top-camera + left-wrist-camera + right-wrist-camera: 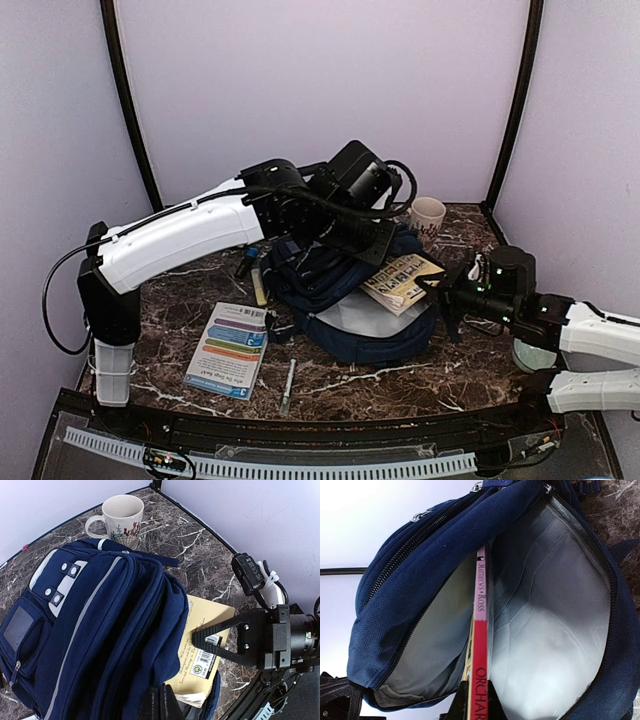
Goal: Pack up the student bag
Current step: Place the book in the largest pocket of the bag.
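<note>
Nearest to the arm bases, a pen (289,385) and a blue booklet (228,348) lie loose on the marble table (400,375), not packed. Just beyond them, on the right, the right gripper (475,702) is clamped on a red-spined book (481,630), its fingers tight on either cover. This is the relation that matters: the student bag (350,305) lies straight ahead of that gripper at mid-table, mouth facing it. The book's long axis points into the opening, and its leading end is already past the zip line. The right arm is plainly the nearer one for pushing it home. Inside, the main compartment shows only pale grey lining (555,620) on both sides of the book; I see nothing else in there. Farther on, the left gripper (161,705) sits over the top of the bag, fingers drawn together and apparently pinching fabric at the rim to hold the mouth open. A flowered mug (121,517) stands behind the bag near the back wall.
</note>
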